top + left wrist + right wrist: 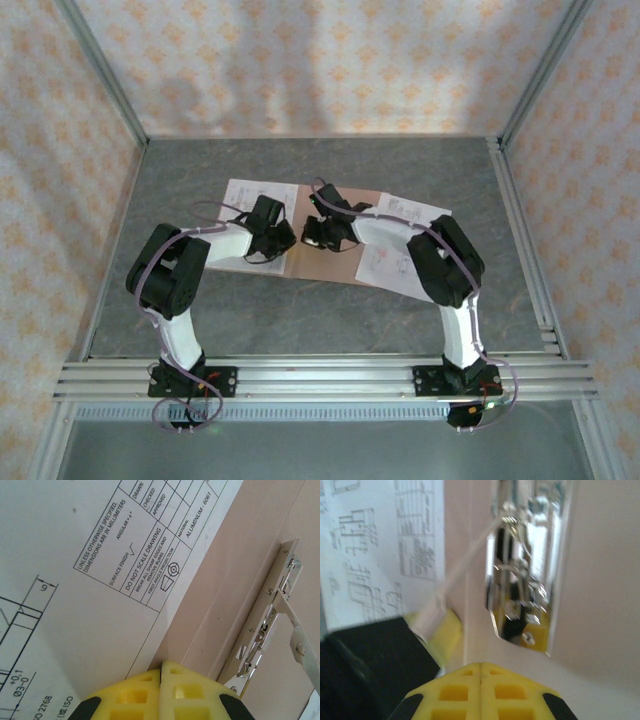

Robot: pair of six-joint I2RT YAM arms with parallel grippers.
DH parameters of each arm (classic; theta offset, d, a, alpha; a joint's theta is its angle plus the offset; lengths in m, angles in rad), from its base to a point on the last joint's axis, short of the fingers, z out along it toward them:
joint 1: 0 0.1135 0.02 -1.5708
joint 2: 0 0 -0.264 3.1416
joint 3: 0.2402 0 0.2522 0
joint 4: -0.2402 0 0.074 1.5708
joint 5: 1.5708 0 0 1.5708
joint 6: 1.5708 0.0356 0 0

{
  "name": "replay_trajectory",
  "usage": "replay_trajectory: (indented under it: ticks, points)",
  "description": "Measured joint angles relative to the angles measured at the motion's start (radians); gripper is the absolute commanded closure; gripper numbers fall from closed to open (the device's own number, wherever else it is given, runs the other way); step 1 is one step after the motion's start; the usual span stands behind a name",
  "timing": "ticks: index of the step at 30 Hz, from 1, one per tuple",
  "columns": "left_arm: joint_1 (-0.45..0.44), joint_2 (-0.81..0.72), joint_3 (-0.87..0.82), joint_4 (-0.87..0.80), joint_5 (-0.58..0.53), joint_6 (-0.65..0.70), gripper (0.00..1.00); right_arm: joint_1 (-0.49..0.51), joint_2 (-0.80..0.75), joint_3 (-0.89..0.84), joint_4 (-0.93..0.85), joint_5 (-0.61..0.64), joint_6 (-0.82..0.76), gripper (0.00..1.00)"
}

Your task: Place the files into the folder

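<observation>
**Fig. Both pincers over the open folder; views from above and from each wrist.**

The folder (335,265) lies open and flat at the middle of the grey surface (300,330). Its spine runs away from the arm bases. The files lie in two parts. One printed sheet (75,555) is on the left and reaches onto the folder's left leaf. A second sheet (395,255) lies at the folder's right edge beneath the right arm, and whether it overlaps the card cannot be told.

The left pincer (161,677) has its yellow fingers pressed together on nothing. Its tips sit low at the left sheet's inner edge, beside the title block. The right pincer (481,675) is likewise closed and empty.

The metal spring clip (525,580) is fixed to the card directly ahead of the right pincer. Its long axis lies parallel to the spine. A pale lever arm (465,570) slants out of it toward the left pincer.

The deciding relation is that the clip lies between the two pincers. It is straight ahead of the right tips, and ahead and to the right of the left tips. The right arm is judged better placed to work the clip. The left arm is judged better placed to slide its sheet rightward under it.
</observation>
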Motion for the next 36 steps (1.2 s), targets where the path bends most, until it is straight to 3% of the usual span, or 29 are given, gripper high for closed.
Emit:
replay_trajectory:
  ticks: [18,26,30,34,36]
  points:
    - [0.000,0.000,0.008,-0.010,0.000,0.001,1.00,-0.093,0.185,0.346,-0.111,0.051,0.037,0.90]
    - [0.000,0.003,0.021,-0.030,0.000,0.001,1.00,-0.121,0.214,0.450,-0.190,0.052,0.021,0.71]
    - [-0.001,0.007,0.035,-0.050,0.000,0.005,1.00,-0.121,0.115,0.397,-0.204,0.099,0.000,0.64]
    - [-0.008,0.010,0.060,-0.098,-0.004,0.018,1.00,-0.150,-0.192,0.100,-0.195,0.231,0.026,0.53]
    - [-0.014,0.010,0.069,-0.124,-0.005,0.029,1.00,-0.200,-0.363,-0.061,-0.213,0.288,0.049,0.37]
